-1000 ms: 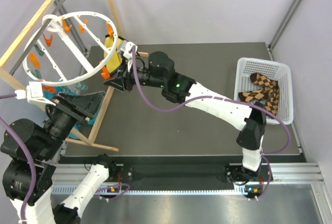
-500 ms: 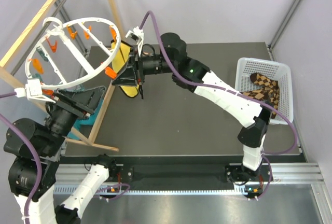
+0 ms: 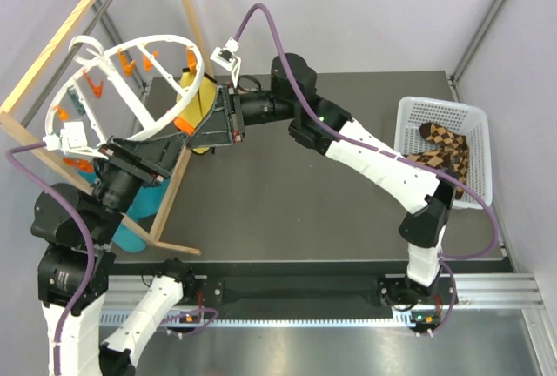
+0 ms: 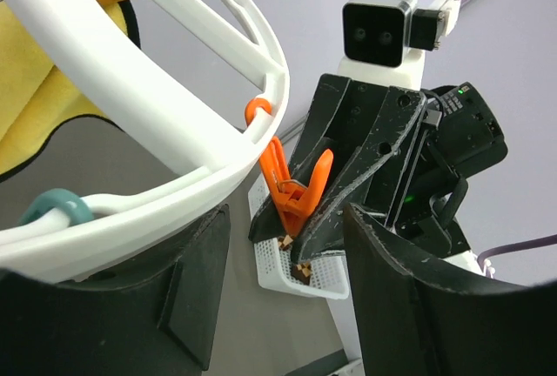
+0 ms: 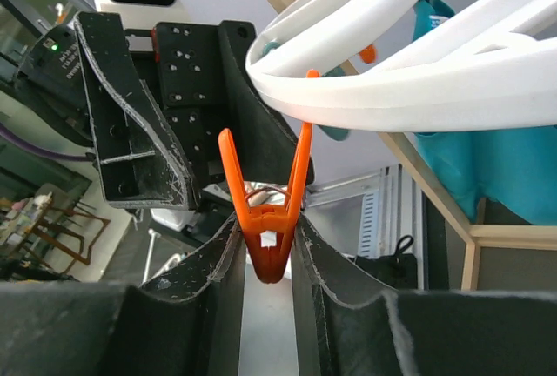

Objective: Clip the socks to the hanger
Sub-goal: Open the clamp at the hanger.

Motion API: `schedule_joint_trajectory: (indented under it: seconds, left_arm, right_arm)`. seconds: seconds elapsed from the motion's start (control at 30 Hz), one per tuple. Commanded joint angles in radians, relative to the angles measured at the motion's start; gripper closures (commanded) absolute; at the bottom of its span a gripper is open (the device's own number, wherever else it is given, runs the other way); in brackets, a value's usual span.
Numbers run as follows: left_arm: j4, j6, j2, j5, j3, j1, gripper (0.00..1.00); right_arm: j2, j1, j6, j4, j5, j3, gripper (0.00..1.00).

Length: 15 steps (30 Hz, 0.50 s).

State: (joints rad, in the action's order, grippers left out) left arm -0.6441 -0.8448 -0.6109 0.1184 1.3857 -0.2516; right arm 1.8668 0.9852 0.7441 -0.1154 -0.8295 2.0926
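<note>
1. Tilting over the table's far-left corner, the white ring hanger [image 5: 418, 97] lies against one finger of the left gripper [image 4: 287, 245], whose jaws stand apart.
2. The socks [image 3: 444, 154] lie in a white basket [image 3: 409, 115] at the right edge.
3. The right gripper [image 5: 265, 258] is clamped on an orange clip [image 5: 268, 238] hanging from the ring.

Two robot arms [image 3: 374, 167], one white ring hanger [image 4: 113, 76] carrying at least six orange clips [image 3: 184, 120], one wooden frame rack [image 3: 172, 193], one yellow cloth [image 3: 202, 106], one teal cloth [image 3: 135, 219], and one white mesh basket [image 3: 406, 132] at the right edge of the table [image 3: 305, 211] holding one bundle of brown argyle socks [image 3: 444, 154].
</note>
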Motion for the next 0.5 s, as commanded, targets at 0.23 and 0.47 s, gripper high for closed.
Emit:
schedule_joint_trajectory:
  seconds: [0.23, 0.47]
  left_arm:
    - [0.204, -0.005, 0.014, -0.019, -0.086, -0.003, 0.34]
    - [0.199, -0.059, 0.011, -0.092, -0.094, -0.003, 0.35]
  right_arm:
    - [-0.018, 0.006, 0.155, 0.175, -0.065, -0.048, 1.0]
    - [-0.032, 0.007, 0.176, 0.217, -0.068, -0.075, 1.0]
